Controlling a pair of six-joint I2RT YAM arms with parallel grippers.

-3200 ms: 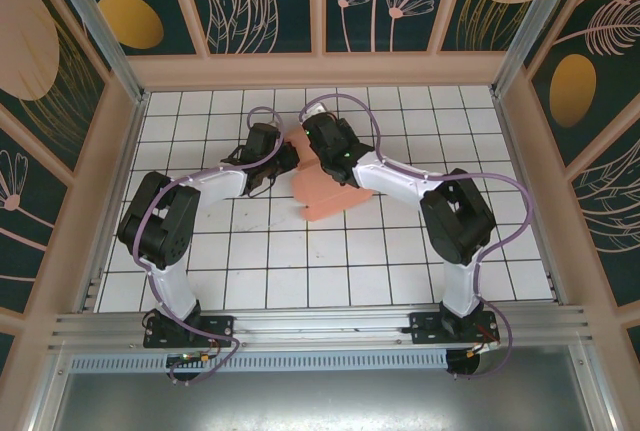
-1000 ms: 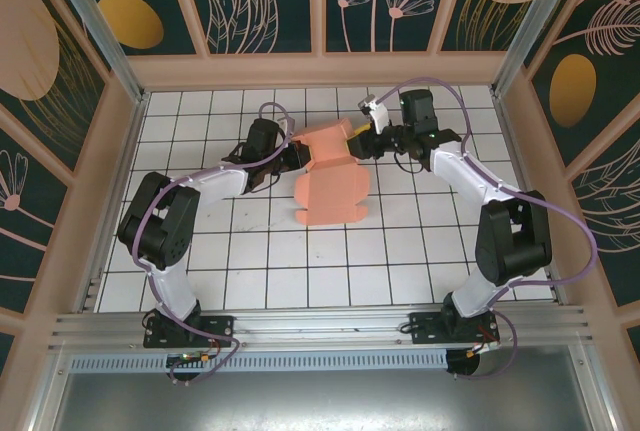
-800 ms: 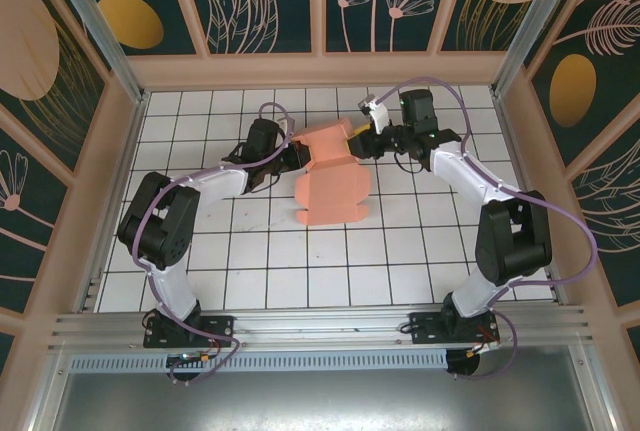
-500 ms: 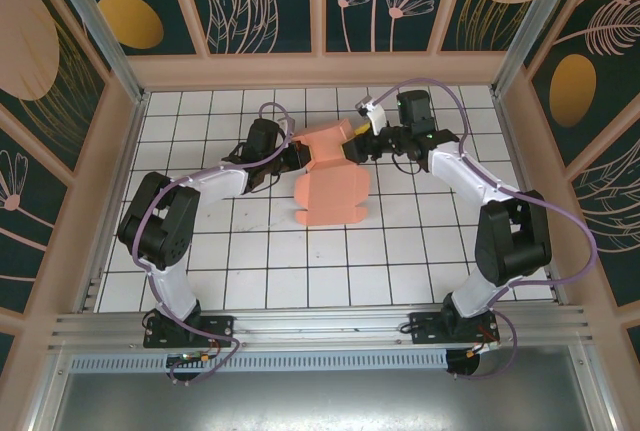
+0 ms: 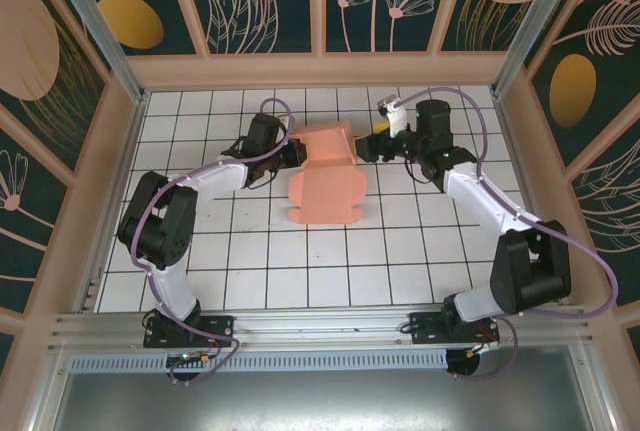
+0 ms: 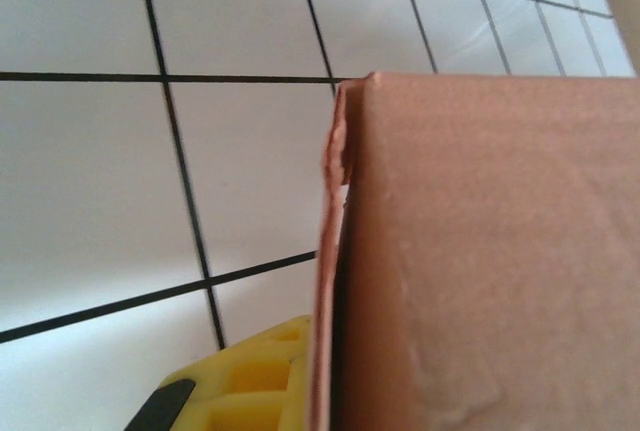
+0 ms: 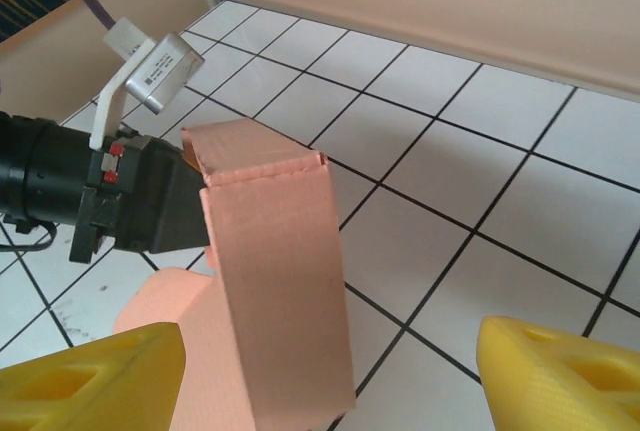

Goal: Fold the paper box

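Mid-fold: my left gripper is clamped on the box. The right gripper sits beside it, jaws apart, and I'd next grip its raised end.

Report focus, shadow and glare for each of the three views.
Top external: even light, all sharp, the paper box without glare, only faint shadows. Left wrist: the box close to the lens and soft, a yellow finger pad blurred, grid lines crisper. Right wrist: the box's upright panel fairly sharp, the yellow fingertips in the bottom corners blurred.
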